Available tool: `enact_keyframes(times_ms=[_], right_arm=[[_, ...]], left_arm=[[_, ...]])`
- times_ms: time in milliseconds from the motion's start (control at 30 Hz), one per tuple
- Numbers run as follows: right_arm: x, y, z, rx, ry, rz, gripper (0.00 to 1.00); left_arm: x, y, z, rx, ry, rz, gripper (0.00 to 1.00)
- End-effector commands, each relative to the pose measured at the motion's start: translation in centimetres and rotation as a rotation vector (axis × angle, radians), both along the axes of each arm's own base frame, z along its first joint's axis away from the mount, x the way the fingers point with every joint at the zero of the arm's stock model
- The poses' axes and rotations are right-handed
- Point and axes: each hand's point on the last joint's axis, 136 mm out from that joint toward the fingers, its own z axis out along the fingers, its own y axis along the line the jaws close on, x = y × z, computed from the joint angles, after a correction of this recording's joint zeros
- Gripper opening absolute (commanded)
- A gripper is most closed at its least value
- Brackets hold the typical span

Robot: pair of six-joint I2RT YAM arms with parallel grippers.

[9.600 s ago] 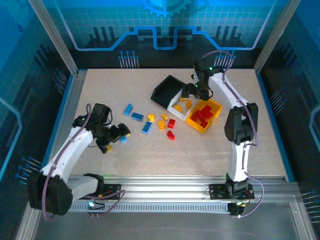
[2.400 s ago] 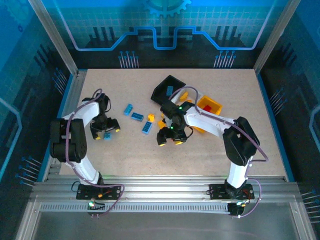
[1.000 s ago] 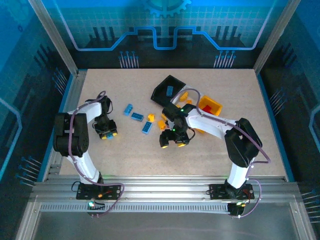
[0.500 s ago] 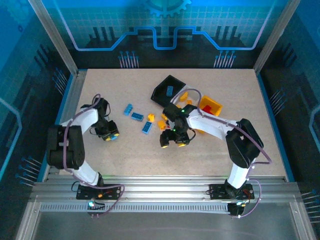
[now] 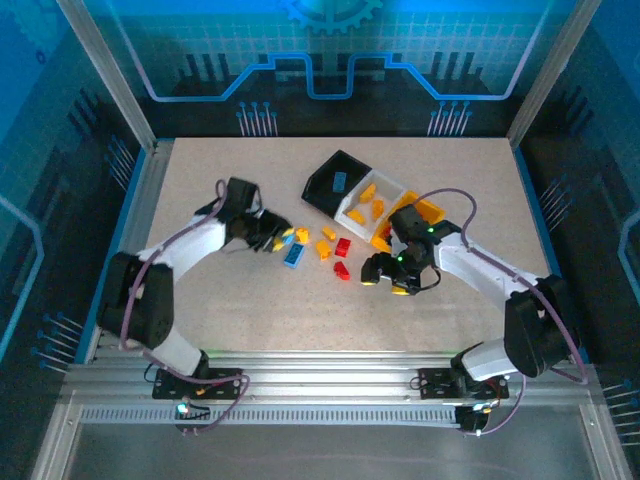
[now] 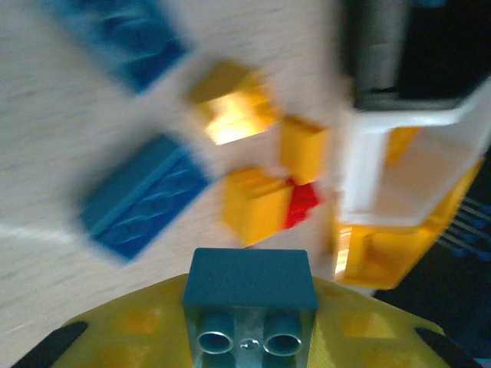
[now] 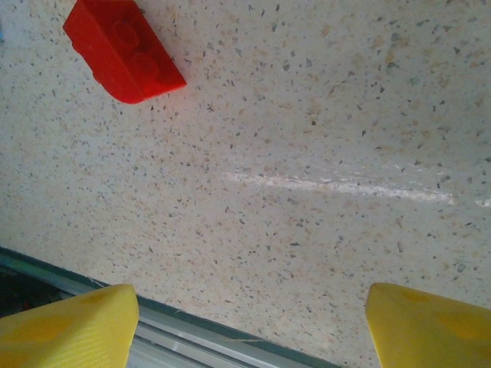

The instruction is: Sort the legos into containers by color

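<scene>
Pinching a blue brick (image 6: 247, 285) just left of the containers (image 6: 360, 153), the left tool (image 5: 277, 240) may clip loose legos (image 5: 325, 248) or drop it short of the black bin (image 5: 322, 188); the right tool (image 5: 390, 281) hangs spread.

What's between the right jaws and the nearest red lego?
Bare tabletop from the red lego to the right gripper, jaws open; right wrist view.
</scene>
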Motion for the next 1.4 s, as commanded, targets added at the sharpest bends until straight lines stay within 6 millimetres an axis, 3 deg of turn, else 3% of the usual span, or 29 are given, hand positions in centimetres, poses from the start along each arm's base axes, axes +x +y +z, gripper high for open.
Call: enact_keyframes(times_ms=[0, 167, 267, 400, 567, 867, 1100, 1267, 1367], right_arm=[[-0.1, 0.3, 0.8, 0.055, -0.008, -0.021, 0.79], [-0.1, 0.3, 1.8, 0.064, -0.027, -0.032, 0.79], [0.0, -0.2, 2.7, 0.045, -0.049, -0.026, 0.79], [0.3, -1.0, 4.4, 0.014, -0.098, -0.026, 0.79], [-0.3, -1.9, 4.6, -0.006, -0.114, -0.048, 0.79], [-1.9, -3.0, 3.6, -0.021, -0.099, -0.085, 0.79], [-1.7, -2.9, 3.3, -0.017, -0.091, -0.096, 0.79], [-1.3, -2.3, 2.9, 0.001, -0.078, -0.095, 0.79], [-1.0, -1.9, 2.9, 0.009, -0.076, -0.081, 0.79]], left_arm=[[6.0, -3.6, 3.9, -0.11, -0.095, 0.016, 0.33], [13.2, -7.6, 4.6, -0.154, -0.133, 0.014, 0.33], [16.4, -9.2, 3.7, -0.178, -0.117, 0.04, 0.33], [18.9, -10.5, 2.5, -0.18, -0.096, 0.053, 0.33], [20.3, -11.7, 1.5, -0.188, -0.082, 0.053, 0.38], [20.2, -12.4, 0.9, -0.203, -0.071, 0.047, 0.5], [19.3, -12.4, 2.5, -0.188, -0.095, 0.004, 0.53], [15.2, -11.0, 5.2, 0.001, -0.146, -0.183, 0.54], [11.0, -8.0, 6.1, 0.239, -0.176, -0.358, 0.55]])
